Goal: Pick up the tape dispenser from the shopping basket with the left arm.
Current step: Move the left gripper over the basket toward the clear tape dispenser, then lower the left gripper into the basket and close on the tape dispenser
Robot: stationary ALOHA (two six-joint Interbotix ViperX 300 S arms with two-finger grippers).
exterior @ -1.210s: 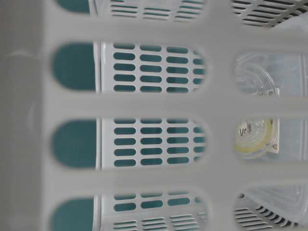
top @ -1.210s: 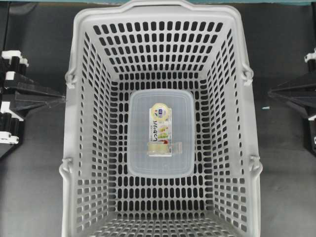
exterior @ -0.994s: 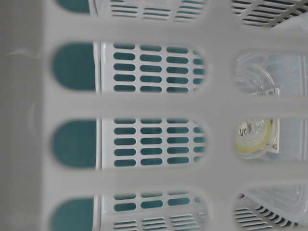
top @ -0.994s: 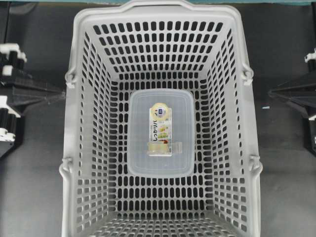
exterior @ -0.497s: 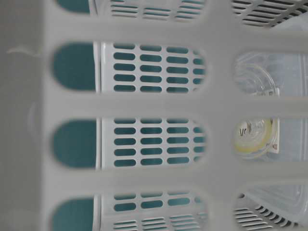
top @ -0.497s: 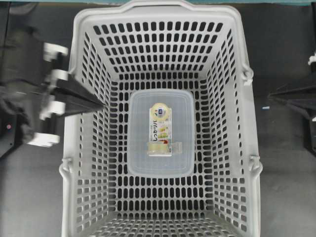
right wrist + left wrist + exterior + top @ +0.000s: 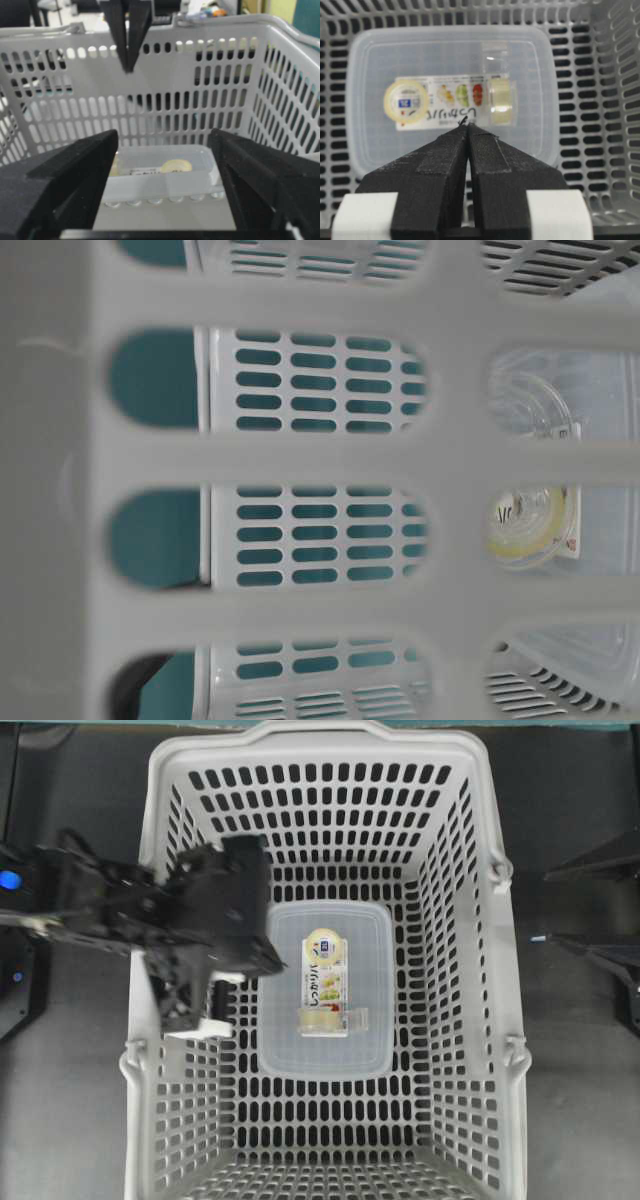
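My left gripper (image 7: 262,960) hangs over the basket's (image 7: 160,840) left wall, jaws pressed together, holding nothing. Just right of it in the overhead view lies the dispenser (image 7: 324,982), flat on a clear tray (image 7: 375,1020) mid-floor, long axis running left-right across the frame. My right gripper (image 7: 560,905) waits wide apart at the right edge, farther off. The wrist view alone shows the tips aimed at the card's edge; the table-level view only a glimpse through slots

Left claw (image 7: 466,131) pressed closed; right claw (image 7: 164,165) spread wide
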